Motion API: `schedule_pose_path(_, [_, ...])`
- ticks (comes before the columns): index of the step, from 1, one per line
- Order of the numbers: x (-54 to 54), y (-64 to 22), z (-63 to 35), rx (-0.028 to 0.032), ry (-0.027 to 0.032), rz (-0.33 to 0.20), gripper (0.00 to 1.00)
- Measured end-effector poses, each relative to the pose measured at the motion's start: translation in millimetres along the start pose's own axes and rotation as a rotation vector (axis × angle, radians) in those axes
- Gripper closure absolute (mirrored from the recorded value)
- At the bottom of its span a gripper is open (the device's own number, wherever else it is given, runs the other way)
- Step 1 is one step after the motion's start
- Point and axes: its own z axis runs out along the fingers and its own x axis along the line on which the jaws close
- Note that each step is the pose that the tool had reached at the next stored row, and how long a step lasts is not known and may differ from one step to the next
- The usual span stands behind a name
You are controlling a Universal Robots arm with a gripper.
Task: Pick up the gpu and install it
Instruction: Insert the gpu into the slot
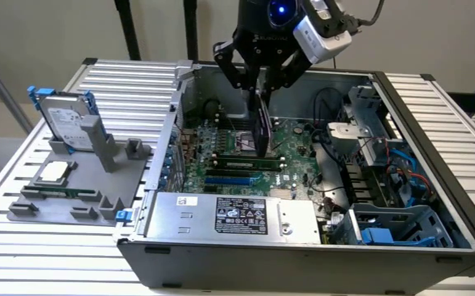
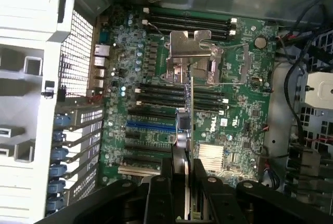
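The gpu (image 1: 262, 126) (image 2: 189, 115) hangs inside the open computer case (image 1: 303, 259), clamped at its upper edge between the fingers of the gripper (image 1: 263, 86) (image 2: 186, 169). Its long axis lies roughly level over the motherboard (image 1: 291, 139) (image 2: 244, 115). In the wrist view it is seen edge-on, as a thin line. Its lower edge faces the board's middle, among the long black slots just beside the silver processor socket cover (image 2: 190, 44); whether it touches the board I cannot tell. A blue slot (image 1: 229, 181) (image 2: 151, 125) lies nearby on the board, apart from the card. Further out, the grey power supply (image 1: 237, 216) sits along the case's front wall. Well apart, on the exterior view's left, a silver hard drive (image 1: 69, 120) with blue rails stands upright in a grey tray (image 1: 64, 206) on the slatted table (image 1: 23, 253).
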Motion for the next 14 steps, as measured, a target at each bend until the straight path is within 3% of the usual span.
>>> schedule_pose_path(14, [0.0, -0.3, 6.9, -0.0006, 0.0093, -0.272, 1.00])
